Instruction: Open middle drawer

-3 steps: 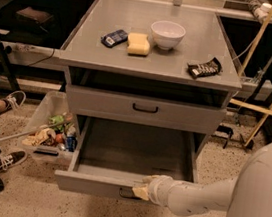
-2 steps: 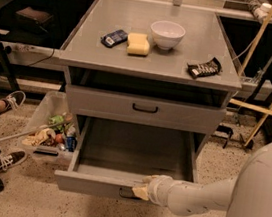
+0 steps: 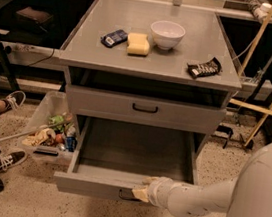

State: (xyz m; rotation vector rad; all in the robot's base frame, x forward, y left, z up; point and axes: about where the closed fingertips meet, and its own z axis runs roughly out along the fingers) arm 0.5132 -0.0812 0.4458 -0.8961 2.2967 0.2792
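Looking rigid and light to slide, the middle drawer stands well out beneath the closed drawer. Its handle seems the natural hold. The gripper sits there; I cannot tell its grip.

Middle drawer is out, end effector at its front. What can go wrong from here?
1. Over-pull: the middle drawer is already well out, with the end effector at its front edge by the handle; further pulling may hit the stop and jolt the bowl on top.
2. Snag: backing off at an angle could catch that handle.
3. A bin and a person's shoe lie just left of the drawer; base moves that way risk contact.
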